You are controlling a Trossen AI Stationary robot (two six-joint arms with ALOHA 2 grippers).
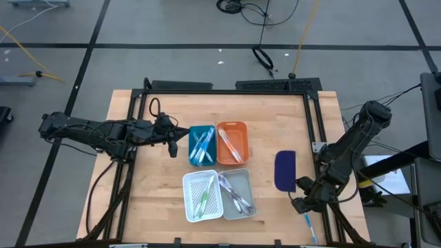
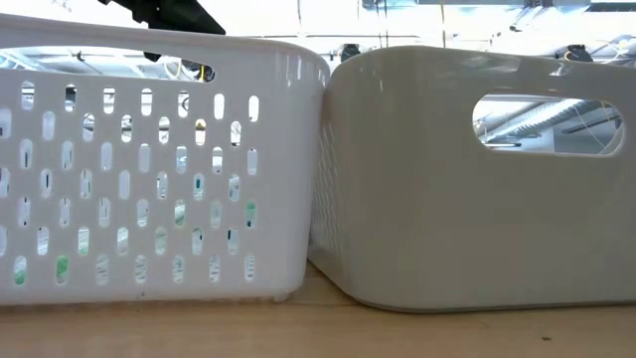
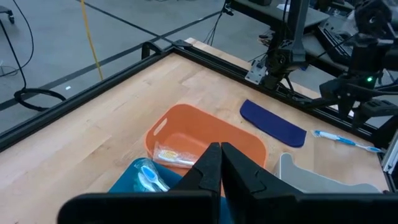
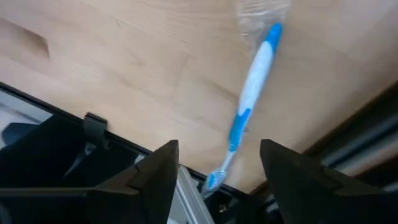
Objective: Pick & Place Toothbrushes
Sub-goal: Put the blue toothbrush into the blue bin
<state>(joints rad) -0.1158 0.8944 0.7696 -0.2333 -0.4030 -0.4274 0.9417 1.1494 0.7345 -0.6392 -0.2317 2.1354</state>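
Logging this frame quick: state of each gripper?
Left gripper: shut, empty, over the blue tray.
Right gripper: open above a toothbrush.

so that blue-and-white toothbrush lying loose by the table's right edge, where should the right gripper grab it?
Mid-handle, from straight above. The toothbrush lies flat on the wood, one end at the table's edge, so neither end offers a good approach. The right gripper hangs open over it; fingers should straddle the thin handle across its width, probably at the blue grip section.

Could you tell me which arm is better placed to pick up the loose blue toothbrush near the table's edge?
Right: the right gripper hovers open directly over the blue toothbrush, while the left gripper, shut, sits by the trays.
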